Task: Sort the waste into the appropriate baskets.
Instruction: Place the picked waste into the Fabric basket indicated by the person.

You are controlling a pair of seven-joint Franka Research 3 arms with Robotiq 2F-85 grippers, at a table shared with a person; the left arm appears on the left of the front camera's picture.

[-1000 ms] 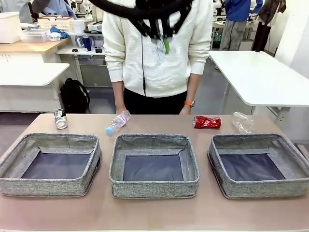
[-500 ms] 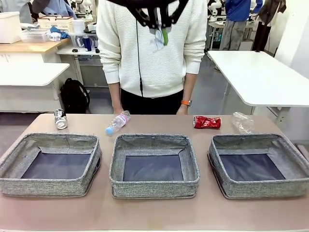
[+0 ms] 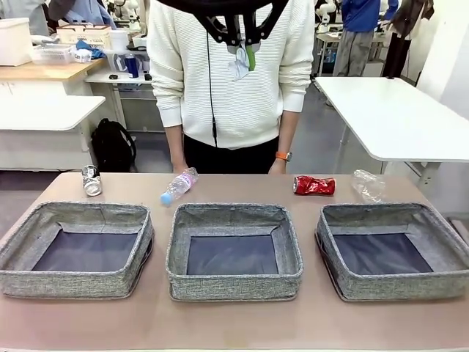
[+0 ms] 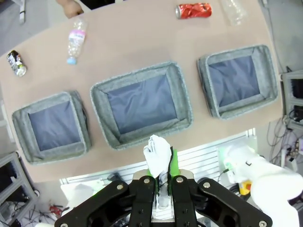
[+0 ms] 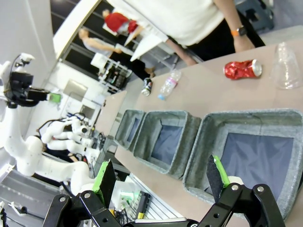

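- Overhead in front view, left tool point(image 3: 245, 59) seemingly pinches small white scrap point(image 3: 237, 67); dark can point(image 3: 91, 180), pink-label bottle point(image 3: 179, 185), red can point(image 3: 314, 185) and clear bottle point(image 3: 368, 185) lie on table point(image 3: 234, 323) beyond three baskets point(image 3: 234, 277).
- Left wrist view: left tool closed tight on the scrap.
- Right wrist view: right tool point(image 5: 160, 177) spread wide, holding nothing.

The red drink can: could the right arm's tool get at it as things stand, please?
Probably yes: the right tool is open, and the red drink can lies uncovered, apart from the clear label-less bottle and the right-hand basket.
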